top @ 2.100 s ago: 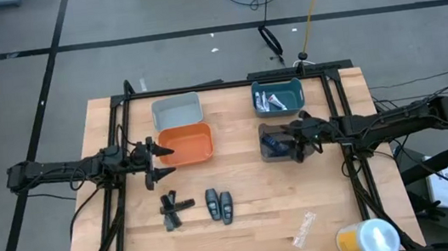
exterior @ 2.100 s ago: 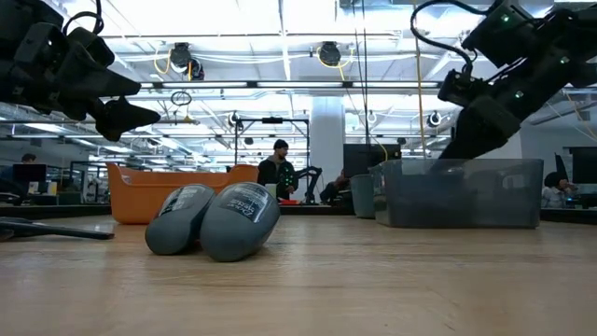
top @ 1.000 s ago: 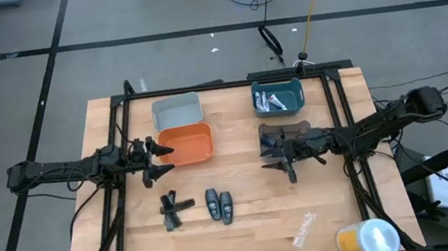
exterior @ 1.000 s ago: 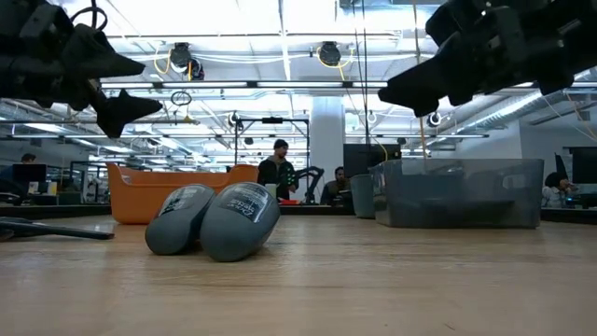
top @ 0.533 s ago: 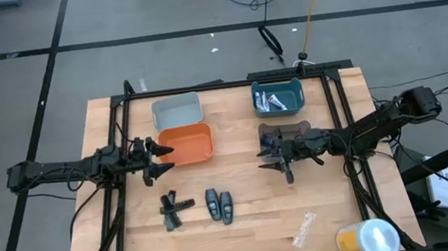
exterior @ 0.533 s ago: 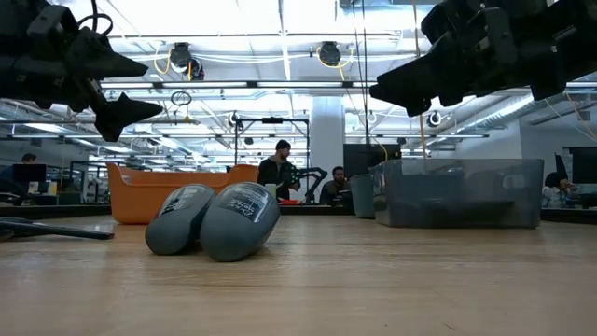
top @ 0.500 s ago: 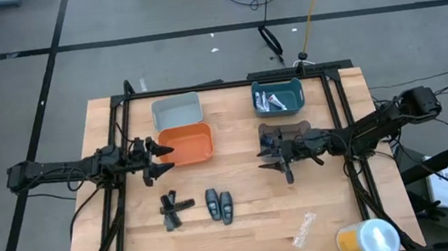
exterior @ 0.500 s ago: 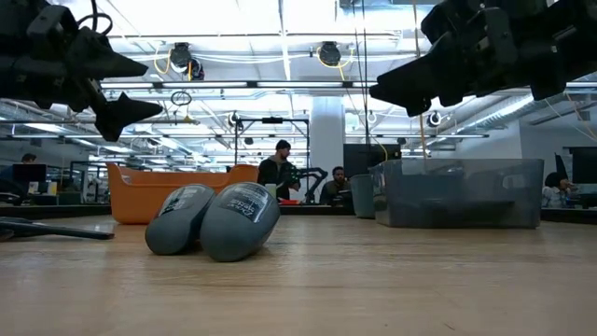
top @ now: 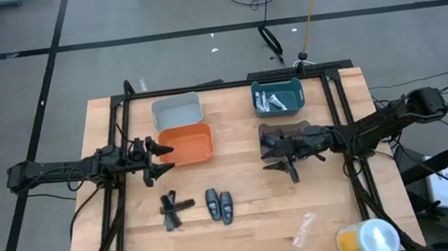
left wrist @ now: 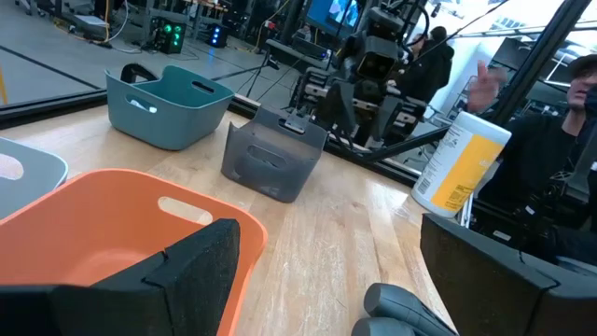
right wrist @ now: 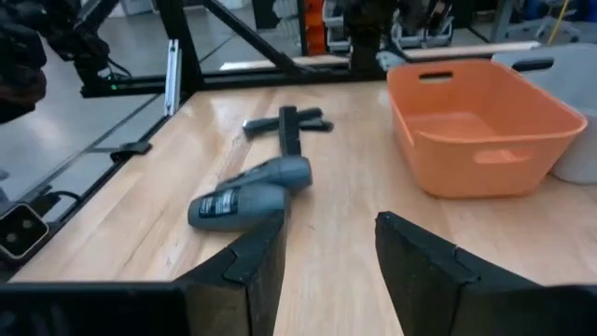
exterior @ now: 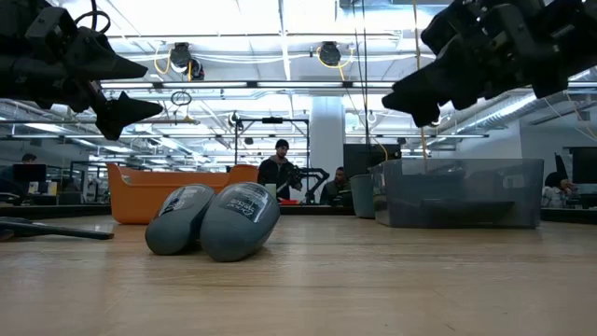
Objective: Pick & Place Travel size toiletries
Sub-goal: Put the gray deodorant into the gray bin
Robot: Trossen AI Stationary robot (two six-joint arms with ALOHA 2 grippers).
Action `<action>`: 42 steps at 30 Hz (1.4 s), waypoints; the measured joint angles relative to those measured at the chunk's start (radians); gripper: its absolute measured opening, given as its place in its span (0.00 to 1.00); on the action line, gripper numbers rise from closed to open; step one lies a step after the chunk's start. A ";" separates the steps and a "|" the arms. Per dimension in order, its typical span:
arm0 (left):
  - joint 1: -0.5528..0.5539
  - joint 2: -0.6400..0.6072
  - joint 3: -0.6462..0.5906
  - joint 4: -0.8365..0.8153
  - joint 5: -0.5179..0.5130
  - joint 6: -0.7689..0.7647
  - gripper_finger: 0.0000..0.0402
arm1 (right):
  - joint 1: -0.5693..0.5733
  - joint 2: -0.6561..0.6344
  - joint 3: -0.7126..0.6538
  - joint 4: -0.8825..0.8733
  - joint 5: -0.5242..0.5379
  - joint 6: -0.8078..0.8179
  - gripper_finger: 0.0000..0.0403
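Toiletries lie on the wooden surface and in bins. The right tool hangs above the surface just in front of the dark grey bin. Its two fingers stand partly apart and hold nothing. The left tool hangs beside the orange bin. Its fingers are wide open and it holds nothing too.

Two dark grey oval pieces lie side by side on the surface, touching, between the two tools and nearer the front edge. Three thin black sticks lie crossed just beside them, on the left arm's side. Silvery-white tubes lie in the teal bin; I cannot count them. Something dark blue shows in the dark grey bin.

There are four bins: light grey, orange, teal and dark grey. One clear wrapper and one yellow-and-white cylinder lie near the front corner on the right arm's side.
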 joint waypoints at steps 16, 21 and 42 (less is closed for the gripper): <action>-0.074 0.107 0.000 0.076 -0.024 -0.108 0.82 | 0.000 -0.016 0.000 -0.040 0.003 -0.012 0.38; -0.174 0.262 0.099 0.072 -0.109 -0.084 0.82 | -0.005 -0.016 0.000 -0.042 0.003 -0.016 0.38; -0.491 1.311 1.009 -0.588 -0.227 -0.033 0.82 | -0.019 -0.016 0.000 -0.053 0.004 -0.008 0.39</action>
